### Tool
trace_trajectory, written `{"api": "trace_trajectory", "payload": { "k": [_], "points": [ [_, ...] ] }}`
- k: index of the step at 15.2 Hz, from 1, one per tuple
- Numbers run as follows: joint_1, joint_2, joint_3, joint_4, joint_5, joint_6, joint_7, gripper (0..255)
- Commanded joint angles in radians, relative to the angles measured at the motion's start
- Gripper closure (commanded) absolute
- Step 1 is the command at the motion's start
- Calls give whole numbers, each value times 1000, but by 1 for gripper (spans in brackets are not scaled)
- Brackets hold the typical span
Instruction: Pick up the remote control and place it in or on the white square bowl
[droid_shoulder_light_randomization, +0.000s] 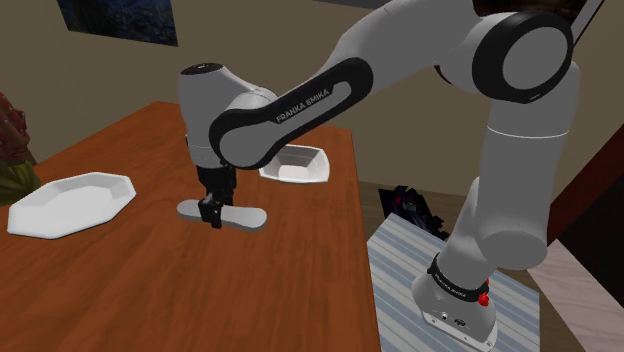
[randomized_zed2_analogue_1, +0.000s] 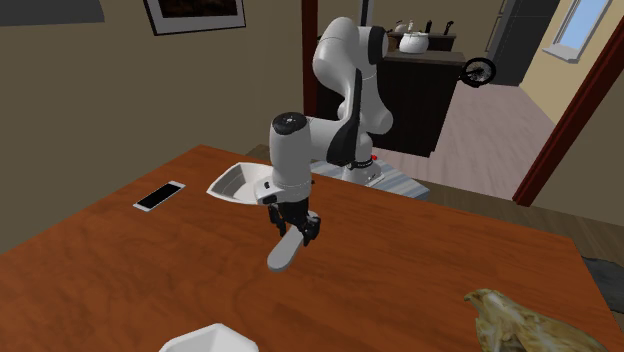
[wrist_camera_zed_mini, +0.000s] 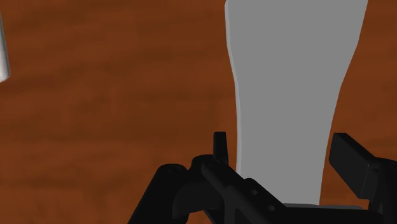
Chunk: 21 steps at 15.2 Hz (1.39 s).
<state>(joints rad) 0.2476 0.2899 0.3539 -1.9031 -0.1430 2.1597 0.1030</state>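
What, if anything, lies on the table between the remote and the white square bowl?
Nothing. In the shoulder view, the stretch of brown table between the grey remote and the white square bowl is bare.

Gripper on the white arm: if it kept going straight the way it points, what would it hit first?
The grey remote control, which lies directly beneath the gripper on the wooden table. Whether the two touch is unclear from these views.
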Motion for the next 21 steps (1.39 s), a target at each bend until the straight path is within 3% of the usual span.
{"api": "trace_trajectory", "payload": {
  "k": [1,18,21],
  "points": [
    [0,-12,3,15,6,-26,-3,255],
    [-7,-89,14,149,46,-231,-32,255],
    [-39,-131,0,101,63,-220,-81,255]
  ]
}}
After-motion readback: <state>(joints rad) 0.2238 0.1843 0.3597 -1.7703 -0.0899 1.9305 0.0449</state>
